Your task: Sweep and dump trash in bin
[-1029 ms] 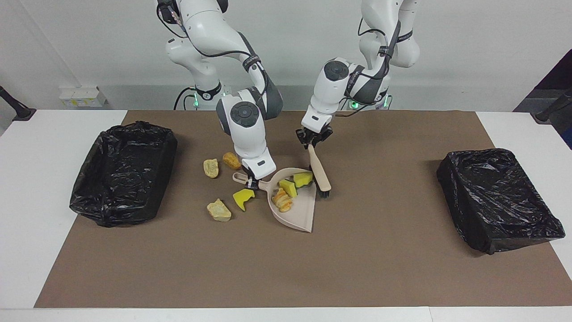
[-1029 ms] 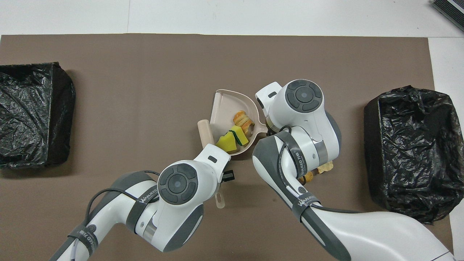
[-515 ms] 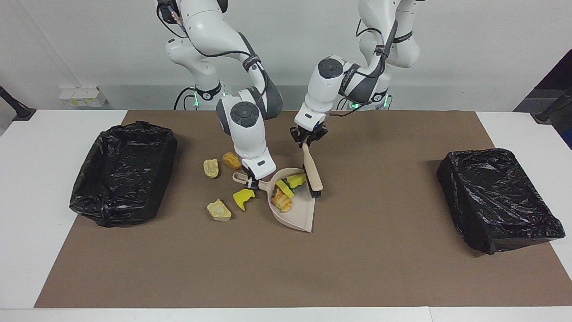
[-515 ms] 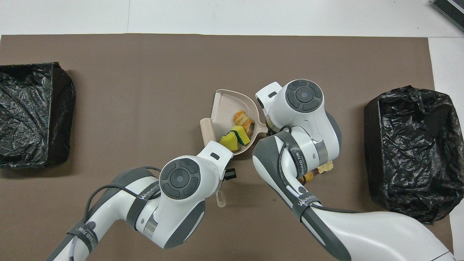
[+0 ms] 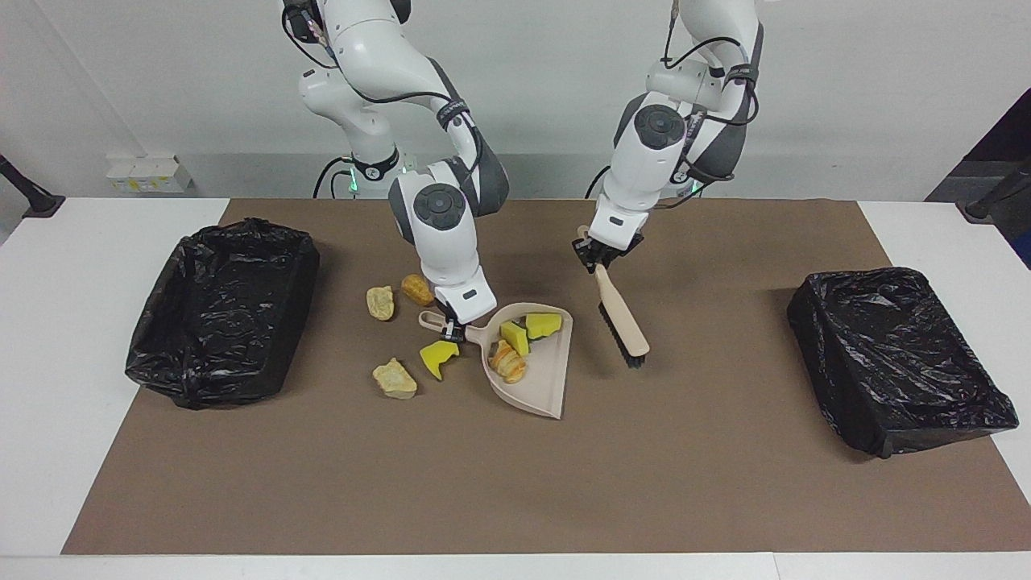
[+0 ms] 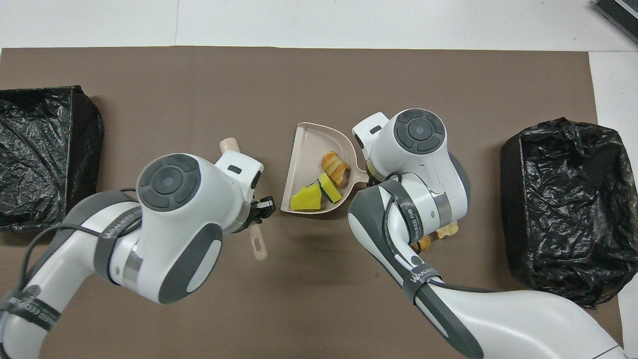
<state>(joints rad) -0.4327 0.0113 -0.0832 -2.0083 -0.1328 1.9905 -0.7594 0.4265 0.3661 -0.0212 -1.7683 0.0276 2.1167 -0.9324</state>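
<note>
**Count of things on the table**

Two robot arms work at one table with one brown mat (image 5: 693, 451). Two bins lined with black bags stand on it, one (image 5: 221, 310) at the right arm's end and one (image 5: 898, 358) at the left arm's end. There is one beige dustpan (image 5: 541, 372) and one brush (image 5: 622, 316). Seven bits of trash show: three yellow sponge chunks (image 5: 439, 356) and four tan bread-like pieces (image 5: 394, 379). Three of the seven lie in the dustpan: two sponge chunks and one bread-like piece. Four lie on the mat.
</note>
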